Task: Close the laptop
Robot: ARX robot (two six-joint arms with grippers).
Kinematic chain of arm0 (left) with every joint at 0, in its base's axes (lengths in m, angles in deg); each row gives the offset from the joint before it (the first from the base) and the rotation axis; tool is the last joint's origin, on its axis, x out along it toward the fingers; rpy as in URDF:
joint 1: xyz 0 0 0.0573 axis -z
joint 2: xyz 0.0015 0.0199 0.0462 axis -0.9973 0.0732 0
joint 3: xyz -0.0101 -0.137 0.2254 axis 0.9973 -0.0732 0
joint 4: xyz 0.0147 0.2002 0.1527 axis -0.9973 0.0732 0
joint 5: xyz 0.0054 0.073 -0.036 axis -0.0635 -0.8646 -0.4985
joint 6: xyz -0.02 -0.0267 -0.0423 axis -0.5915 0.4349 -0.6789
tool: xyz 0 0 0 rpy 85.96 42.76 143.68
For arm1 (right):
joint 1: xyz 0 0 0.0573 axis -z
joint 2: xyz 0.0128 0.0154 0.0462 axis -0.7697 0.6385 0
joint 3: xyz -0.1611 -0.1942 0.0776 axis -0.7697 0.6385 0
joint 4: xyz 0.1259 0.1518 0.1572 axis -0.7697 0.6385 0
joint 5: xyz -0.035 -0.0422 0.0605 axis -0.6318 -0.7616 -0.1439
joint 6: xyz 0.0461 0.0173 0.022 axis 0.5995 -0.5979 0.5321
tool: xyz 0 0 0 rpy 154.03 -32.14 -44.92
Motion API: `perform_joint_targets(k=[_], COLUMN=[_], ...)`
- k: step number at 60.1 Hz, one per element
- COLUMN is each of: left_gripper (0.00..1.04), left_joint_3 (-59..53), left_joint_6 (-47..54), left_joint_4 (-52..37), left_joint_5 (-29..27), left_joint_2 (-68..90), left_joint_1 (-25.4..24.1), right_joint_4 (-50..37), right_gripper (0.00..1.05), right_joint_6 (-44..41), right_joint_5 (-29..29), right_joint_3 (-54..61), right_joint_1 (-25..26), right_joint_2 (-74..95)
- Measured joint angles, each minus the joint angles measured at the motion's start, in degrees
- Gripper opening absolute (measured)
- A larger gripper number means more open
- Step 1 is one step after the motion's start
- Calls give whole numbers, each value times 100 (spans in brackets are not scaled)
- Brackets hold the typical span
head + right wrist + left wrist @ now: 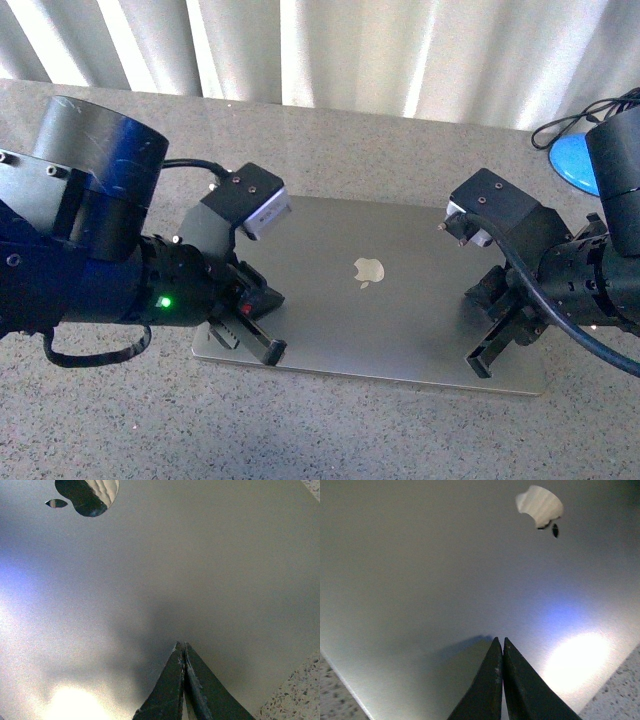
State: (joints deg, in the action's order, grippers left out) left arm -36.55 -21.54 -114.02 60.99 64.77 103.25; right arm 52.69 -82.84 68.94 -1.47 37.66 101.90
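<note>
The laptop lies flat on the speckled table with its lid down, grey lid up, the silver apple logo in its middle. My left gripper is shut and empty, its tips over the lid's near left corner. My right gripper is shut and empty, its tips over the lid's near right part. In the left wrist view the lid fills the frame, with the logo beyond my gripper. In the right wrist view the lid and logo show beyond my gripper.
A blue object with a dark cable lies at the table's far right. A pale curtain hangs behind the table. The speckled table top runs in front of the laptop.
</note>
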Motion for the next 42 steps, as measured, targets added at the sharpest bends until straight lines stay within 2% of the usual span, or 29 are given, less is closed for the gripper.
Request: perform_joint_targets(k=[16,25,35,37,40,42], left_gripper=[4,4,4,4,10,16], left_joint_3=[-234,-673,-1196,-1386,-1591,-1707], left_joint_6=[-800,-1987,-2815,-3167,-3552,-3722], left_joint_4=[-898,-1631,-1893,-1840,-1812,-1742], left_joint_5=[-608,-1541,-2406,-2743,-3084,-3303], left_joint_2=[-527,-1617,-2387,-2708,-3058,-3285], left_joint_1=[-466,-1060,-1434,-1539,-1635,-1700], right_joint_4=[74,155,118,127,173,260], right_gripper=[1,1,1,1,3,8], right_joint_6=[345,717,1130,1355,1515,1672], right_joint_5=[181,245,118,107,127,175], right_joint_3=[214,507,767,839,905,927], right_joint_1=[133,348,520,595,675,737], right_joint_2=[-634,-1563,-2332,-2634,-2948,-3141])
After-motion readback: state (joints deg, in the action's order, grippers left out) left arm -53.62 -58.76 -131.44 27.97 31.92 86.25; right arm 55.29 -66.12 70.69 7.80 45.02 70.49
